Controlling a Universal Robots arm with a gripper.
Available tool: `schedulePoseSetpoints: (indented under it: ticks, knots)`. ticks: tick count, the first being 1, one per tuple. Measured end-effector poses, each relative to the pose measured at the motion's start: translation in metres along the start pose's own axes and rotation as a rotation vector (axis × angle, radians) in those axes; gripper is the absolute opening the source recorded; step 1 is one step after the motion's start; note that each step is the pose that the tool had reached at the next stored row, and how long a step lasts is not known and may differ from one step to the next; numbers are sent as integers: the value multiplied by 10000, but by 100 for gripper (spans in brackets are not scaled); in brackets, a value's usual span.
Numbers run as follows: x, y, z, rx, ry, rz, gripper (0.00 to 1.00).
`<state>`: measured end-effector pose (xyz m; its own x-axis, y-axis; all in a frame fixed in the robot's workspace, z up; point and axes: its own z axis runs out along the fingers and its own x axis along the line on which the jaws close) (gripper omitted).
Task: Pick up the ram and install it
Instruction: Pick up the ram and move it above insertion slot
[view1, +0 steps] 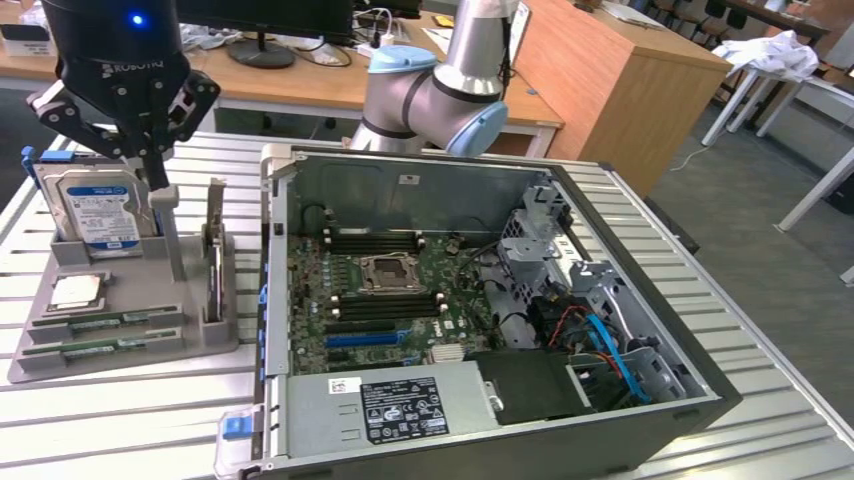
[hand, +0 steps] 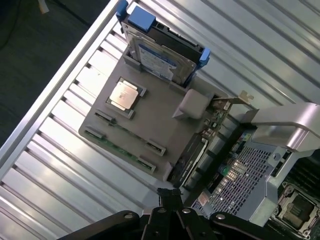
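Note:
Two ram sticks (view1: 91, 323), thin and green, stand on edge in the front slots of a grey holder tray (view1: 127, 360) on the exterior view's left. In the wrist view one ram stick (hand: 117, 148) shows as a green edge along the tray's slot. My gripper (view1: 150, 170) hangs above the back of the tray, close to the upright hard drive (view1: 96, 212), well above the ram. Its fingers meet at the tips with nothing between them; in the wrist view the gripper (hand: 170, 196) looks shut. The open computer case (view1: 274, 300) shows black memory slots (view1: 387, 305) beside the CPU socket (view1: 390, 270).
The tray also carries a silver CPU chip (view1: 76, 291) and an upright expansion card (view1: 214, 262). The arm's base (view1: 434, 95) stands behind the case. Everything rests on a slatted metal table (view1: 120, 430); a wooden desk (view1: 601, 70) stands behind.

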<state>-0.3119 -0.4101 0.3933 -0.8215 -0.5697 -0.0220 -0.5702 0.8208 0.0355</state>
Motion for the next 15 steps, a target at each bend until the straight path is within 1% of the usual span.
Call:
schedulePoseSetpoints:
  ticks: [15]
  knots:
    - [0, 0, 0, -16, 28, -785, 10]
